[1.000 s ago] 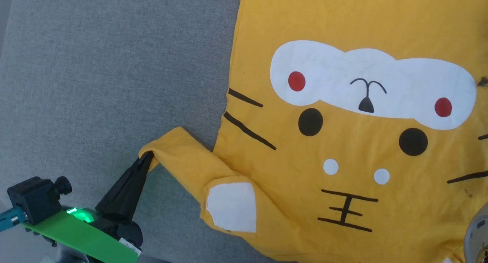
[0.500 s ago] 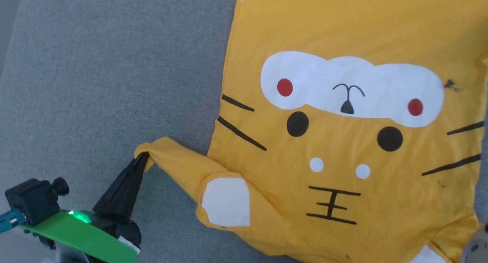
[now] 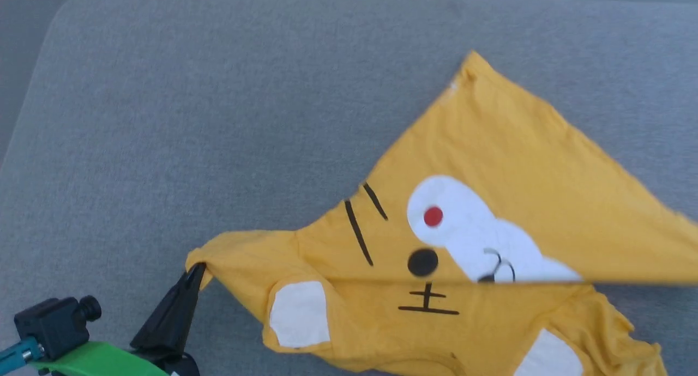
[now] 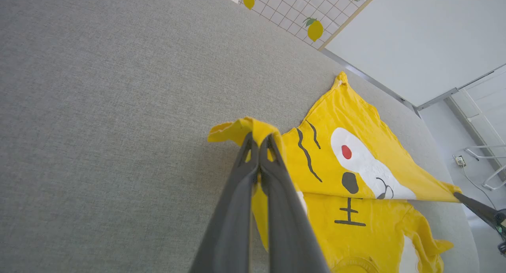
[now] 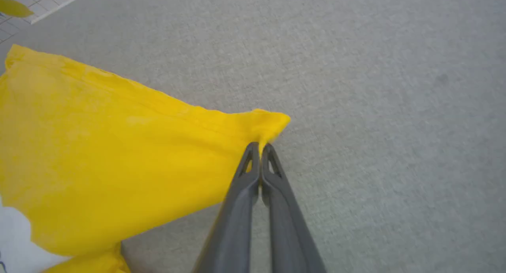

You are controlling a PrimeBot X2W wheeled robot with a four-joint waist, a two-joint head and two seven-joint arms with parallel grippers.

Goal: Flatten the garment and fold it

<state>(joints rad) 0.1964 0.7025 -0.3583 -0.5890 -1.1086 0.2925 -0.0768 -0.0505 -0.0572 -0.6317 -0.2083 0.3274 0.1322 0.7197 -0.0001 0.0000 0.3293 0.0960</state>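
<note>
Looking down at the garment (image 3: 491,163), a bright yellow cat-face tee, sprawled over the right and lower-right part of a grey fabric surface (image 3: 218,120). Not flat at all.

Got the left gripper (image 3: 195,268) down at the lower left of the head view, squeezed tight on the tip of the near sleeve, with nothing between the fingers but cloth. Same story from the left wrist view: yellow fabric bunched over both tips and lifted a little off the grey.

Got the right gripper (image 5: 260,145) clamped too, on a corner of the shirt, with a bit of yellow poking just past the tips. Also visible as a dark point at the far right of the left wrist view, touching the end of that stretched corner.

Between the two, a straight taut edge across the print, cutting through the white muzzle patch (image 3: 474,240). Above that line: one red cheek (image 3: 433,216), one black eye (image 3: 422,262), two whiskers (image 3: 360,231). Below it: a small black forehead mark (image 3: 428,302), one white ear patch (image 3: 299,313) near the held sleeve, and a rumpled far sleeve at the lower right.

Far pointed corner of the shirt resting on the grey. Can't tell how high the stretched part sits.

Lemon-print tiled wall (image 4: 314,27) past the surface edge.
</note>
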